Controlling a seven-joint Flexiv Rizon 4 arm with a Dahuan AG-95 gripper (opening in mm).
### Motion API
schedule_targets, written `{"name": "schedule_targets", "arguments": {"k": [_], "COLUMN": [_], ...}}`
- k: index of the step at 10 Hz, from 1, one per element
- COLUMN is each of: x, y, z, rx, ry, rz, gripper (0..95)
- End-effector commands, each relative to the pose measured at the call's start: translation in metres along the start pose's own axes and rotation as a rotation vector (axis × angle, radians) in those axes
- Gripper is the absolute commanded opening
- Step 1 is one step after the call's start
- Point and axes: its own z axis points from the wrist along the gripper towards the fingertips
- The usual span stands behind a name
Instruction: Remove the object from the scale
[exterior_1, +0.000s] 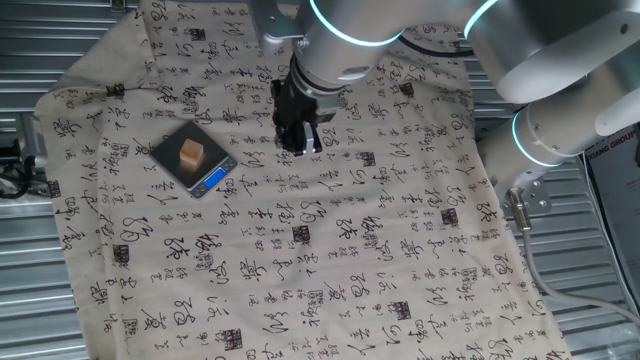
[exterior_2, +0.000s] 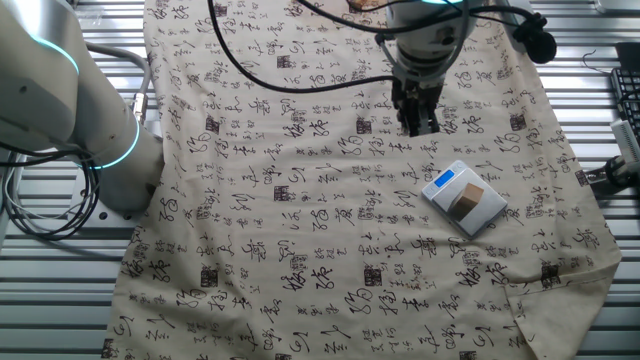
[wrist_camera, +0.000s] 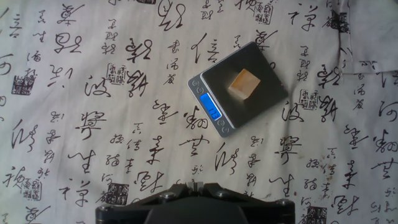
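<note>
A: What carries everything here?

B: A worktop (exterior_1: 560, 330) of ribbed metal, draped with a calligraphy-printed cloth (exterior_1: 330, 250). The arm (exterior_1: 540, 60) reaches in over it, and the gripper (exterior_1: 298, 135) hangs above bare cloth, apart from the scale (exterior_1: 170, 160).

A: And the jaws?

B: They look together and hold nothing, though the fixed views are too small to be certain; the hand view shows the fingertips together at its bottom edge. Best to say they are closed and empty.

A: Where does the object sit?

B: In the hand view the scale lies toward one o'clock from the frame's centre, its blue display (wrist_camera: 211, 107) at its seven o'clock end. The object (wrist_camera: 244, 83), a small tan cube, rests on the dark plate, roughly central and clear of every edge.

A: How would it handle?

B: It looks like wood: light, stiff, not fragile, probably not slippery. Two opposite flat side faces suit the fingers. Being light, it may skid if nudged off-centre, and pressing down would load the thin scale.
</note>
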Motion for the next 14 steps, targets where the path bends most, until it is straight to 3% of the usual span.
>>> {"name": "schedule_targets", "arguments": {"k": [1,14], "x": [0.0000,-0.0072], "y": [0.0001,-0.0003], "z": [-0.0004,-0.0007], "rx": [-0.001,-0.011], "ry": [0.000,0.002], "rz": [-0.001,-0.003], "gripper": [0.0,0.0]}}
